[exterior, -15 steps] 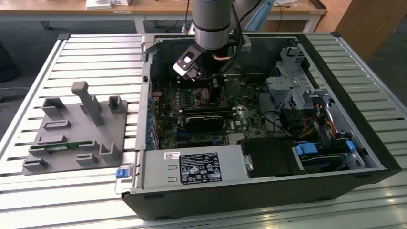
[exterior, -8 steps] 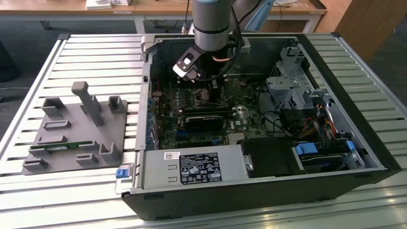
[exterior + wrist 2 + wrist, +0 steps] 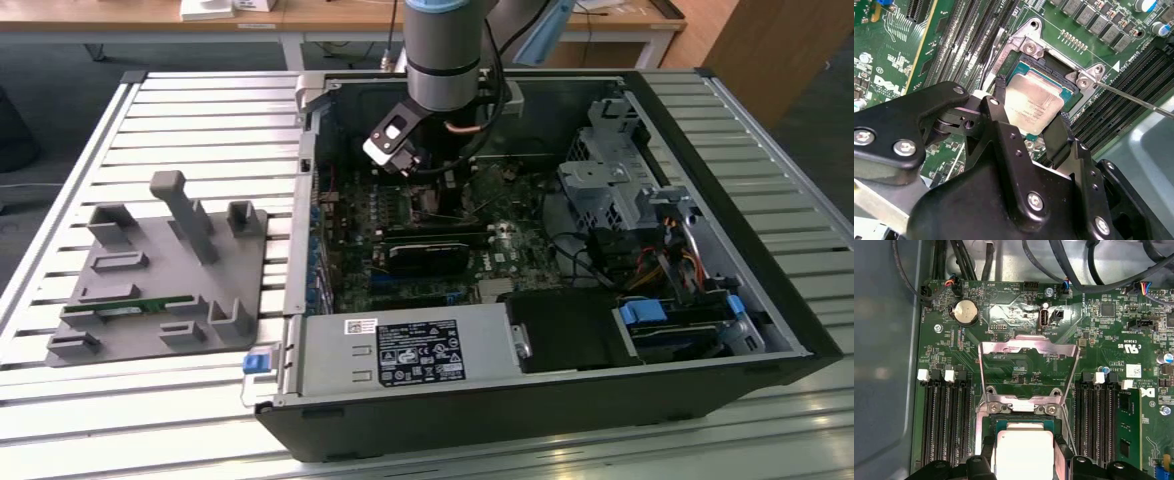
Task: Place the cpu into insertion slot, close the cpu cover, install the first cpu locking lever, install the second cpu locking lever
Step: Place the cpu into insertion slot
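Down inside the case (image 3: 534, 410), the hand (image 3: 1030, 122) has its fingers (image 3: 1059, 135) closed on two edges of the cpu (image 3: 1035, 100), holding it right over the slot (image 3: 1048, 63); the cover (image 3: 1004, 348) stands flipped open.

- Exterior view: mounted off the arm (image 3: 447, 50), high and well back. It faces down into the open computer case (image 3: 534, 410) on the slatted table (image 3: 200, 110) and takes in the whole motherboard (image 3: 354, 215).
- First wrist view: close above the motherboard (image 3: 1029, 365), facing it almost squarely, with the cpu (image 3: 1024, 452) at the frame's edge.
- Second wrist view: closer still, looking obliquely past the black body of the gripper (image 3: 1033, 105) onto the cpu (image 3: 1034, 97).
- Shared field: both wrist views include the cpu and the flanking memory slots (image 3: 969, 40) (image 3: 946, 425). The exterior view includes the same board region beneath the arm.
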Controlling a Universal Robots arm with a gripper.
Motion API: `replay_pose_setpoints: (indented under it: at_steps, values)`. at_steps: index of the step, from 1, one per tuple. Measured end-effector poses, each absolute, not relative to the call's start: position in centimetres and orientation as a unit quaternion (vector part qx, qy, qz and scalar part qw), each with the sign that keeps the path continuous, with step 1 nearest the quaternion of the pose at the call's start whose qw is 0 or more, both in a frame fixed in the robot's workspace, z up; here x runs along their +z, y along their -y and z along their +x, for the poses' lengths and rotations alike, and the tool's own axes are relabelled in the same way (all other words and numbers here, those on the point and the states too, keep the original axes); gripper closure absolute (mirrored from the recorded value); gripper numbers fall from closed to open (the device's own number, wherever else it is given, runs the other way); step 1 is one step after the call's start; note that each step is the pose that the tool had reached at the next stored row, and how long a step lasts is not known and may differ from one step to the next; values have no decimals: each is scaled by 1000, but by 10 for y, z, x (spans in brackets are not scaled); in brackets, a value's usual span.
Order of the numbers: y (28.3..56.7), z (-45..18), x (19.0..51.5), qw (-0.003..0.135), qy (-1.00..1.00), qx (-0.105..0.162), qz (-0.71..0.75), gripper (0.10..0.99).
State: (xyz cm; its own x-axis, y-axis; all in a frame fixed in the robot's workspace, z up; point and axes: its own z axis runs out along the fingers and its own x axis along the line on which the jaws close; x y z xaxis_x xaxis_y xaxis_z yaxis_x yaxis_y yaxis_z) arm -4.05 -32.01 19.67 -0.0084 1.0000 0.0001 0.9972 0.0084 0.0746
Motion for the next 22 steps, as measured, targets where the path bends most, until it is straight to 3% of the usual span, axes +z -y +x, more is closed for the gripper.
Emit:
replay_pose_setpoints:
  at_steps: [18, 20, 21, 22]
  values:
    - [318, -40, 190, 26, -710, 26, 704, 541]
    - [318, -40, 190, 26, -710, 27, 704, 533]
    - [318, -40, 190, 26, -710, 27, 704, 467]
    - [318, -40, 190, 26, -710, 26, 704, 467]
